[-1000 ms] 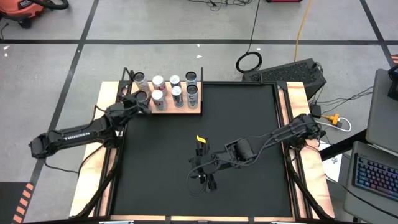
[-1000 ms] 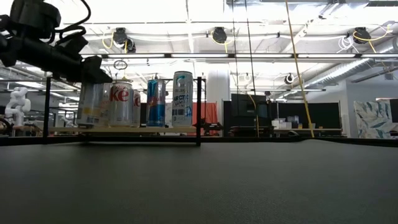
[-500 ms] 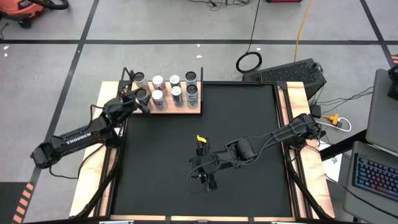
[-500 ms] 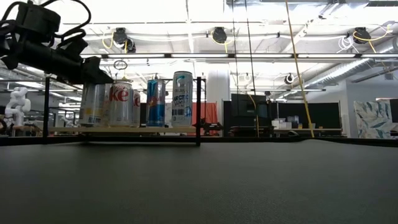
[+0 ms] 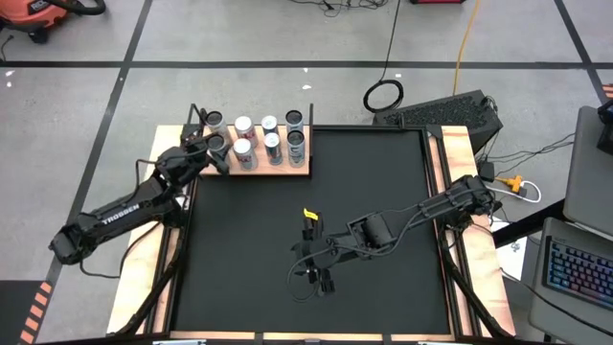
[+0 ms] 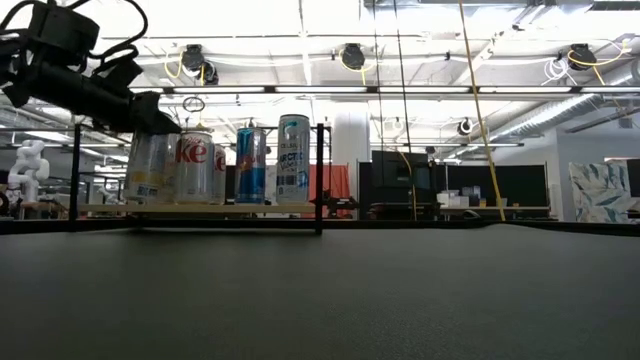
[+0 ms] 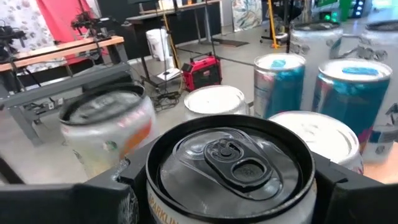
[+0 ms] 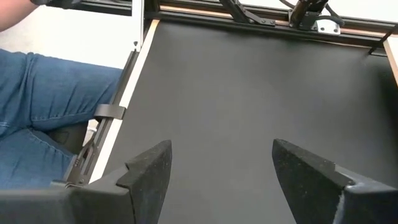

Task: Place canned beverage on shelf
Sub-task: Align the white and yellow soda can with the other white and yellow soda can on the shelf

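Free room: the black mat (image 5: 383,182) is bare across its right half; the shelf (image 5: 278,169) sits at its far-left corner
Left gripper (image 5: 216,151): at the shelf's left edge; fingers (image 7: 106,199) clamped on either side of a can (image 7: 229,174)
Can: upright on the shelf's left end, other cans (image 5: 271,140) just beside it
Right gripper (image 5: 316,273): parted, empty, high over mid-mat near a yellow tag (image 5: 308,214)

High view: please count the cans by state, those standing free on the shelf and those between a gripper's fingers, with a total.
Cans standing free on the shelf: 7
Can between the left gripper's fingers: 1
Total: 8
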